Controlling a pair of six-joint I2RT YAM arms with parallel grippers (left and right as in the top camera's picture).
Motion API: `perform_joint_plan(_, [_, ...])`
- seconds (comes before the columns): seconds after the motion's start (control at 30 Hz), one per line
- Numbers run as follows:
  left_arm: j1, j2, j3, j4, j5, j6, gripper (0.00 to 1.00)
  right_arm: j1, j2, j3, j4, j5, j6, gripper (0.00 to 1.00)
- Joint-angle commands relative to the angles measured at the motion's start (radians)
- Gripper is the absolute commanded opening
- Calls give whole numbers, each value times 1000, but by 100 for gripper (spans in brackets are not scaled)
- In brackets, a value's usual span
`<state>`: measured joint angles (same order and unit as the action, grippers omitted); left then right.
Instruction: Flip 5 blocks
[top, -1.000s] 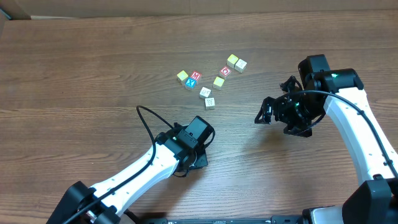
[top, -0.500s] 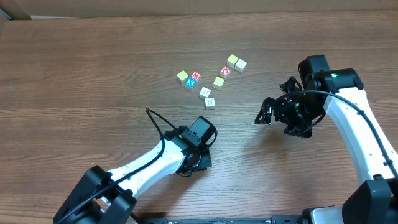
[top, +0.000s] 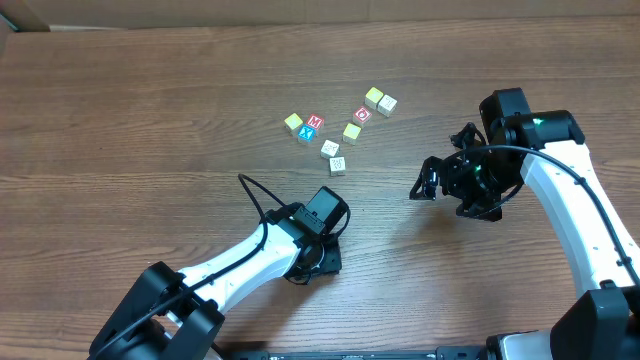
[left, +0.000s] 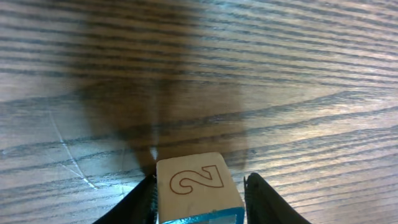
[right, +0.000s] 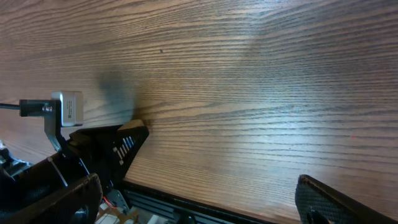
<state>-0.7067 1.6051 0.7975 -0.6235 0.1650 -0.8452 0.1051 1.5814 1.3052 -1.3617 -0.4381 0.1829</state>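
Several blocks lie in a loose cluster at the table's middle back, among them a red M block (top: 314, 122), a blue one (top: 306, 134), a red O block (top: 363, 114) and a cream one (top: 338, 164). My left gripper (top: 322, 255) is down at the table well in front of the cluster. Between its fingers sits one more block (left: 196, 183), pale wood face with a 2 outline, teal edge toward the camera. The left finger (left: 134, 208) touches it and the right finger (left: 264, 202) stands a sliver off. My right gripper (top: 430, 185) hovers open and empty at the right.
The table's front edge with the metal frame below it (right: 186, 208) shows under the right gripper (right: 227, 180). A black cable (top: 255, 200) loops up from the left wrist. Bare wood lies between the held-low block and the cluster.
The left arm has shifted a little to the right and its jaws have eased apart around the 2 block. The right arm and the cluster have not moved.
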Motion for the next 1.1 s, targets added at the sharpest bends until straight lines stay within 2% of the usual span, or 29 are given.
perform_joint_plan(0.0, [-2,13,43,-15,-14,57,40,-3,-6,25,3,-1,-8,100])
perform_joint_plan(0.2, [-2,7,187,-146,-133,65,45,-3,-6,25,10,-1,-8,100])
perform_joint_plan(0.27, [0,7,237,-179,-167,91,83,-3,-6,25,11,-1,-8,100])
perform_joint_plan(0.33, [5,7,272,-180,-179,129,91,-3,-6,25,13,-1,-8,100])
perform_joint_plan(0.53, [93,13,336,-144,-171,161,87,-3,-6,25,21,0,-8,100])
perform_joint_plan(0.6, [138,25,346,-110,-122,192,80,-3,-6,25,30,4,-8,100])
perform_joint_plan(0.67, [171,51,363,-97,-89,208,77,-6,-6,25,40,4,-8,100])
perform_joint_plan(0.87, [188,212,492,-114,-60,292,74,-7,-6,25,56,19,-8,100])
perform_joint_plan(1.07, [183,417,692,-201,-60,300,75,-8,-6,25,55,45,-8,100])
